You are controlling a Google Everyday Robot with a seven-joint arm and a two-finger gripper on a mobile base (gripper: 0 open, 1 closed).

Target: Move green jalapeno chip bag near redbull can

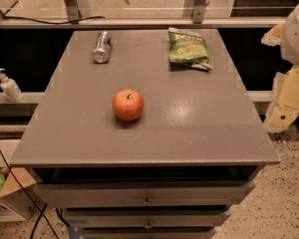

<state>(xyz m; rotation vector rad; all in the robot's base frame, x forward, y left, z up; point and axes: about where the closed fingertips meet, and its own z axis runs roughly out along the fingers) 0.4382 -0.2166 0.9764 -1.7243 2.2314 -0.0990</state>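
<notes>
Nearest are the drawers [147, 195] under the grey table [204, 133], and nothing on this front part of the top matters to the job. Further in, near the middle and a little left, sits a red apple [128, 104], apart from everything else. Off the table's right edge, about level with the apple, hangs the gripper [287, 101] on its pale arm, over the floor and not over the top. It holds nothing that shows, but whether it is released or clenched I cannot tell. At the far end the bag of chips [188, 49] lies flat towards the right corner. The drink can [102, 47] lies on its side towards the left corner at about the same depth, well apart from the bag with bare table between them. A white pump bottle [9, 85] stands on a ledge off to the left. The work looks to be at its first step, the reach, with the bag not yet touched. The bag lies ahead of the gripper and to its left, so the next move calls for swinging in over the far right corner, coming down on the crinkly bag and gripping it before carrying it left to the can.
</notes>
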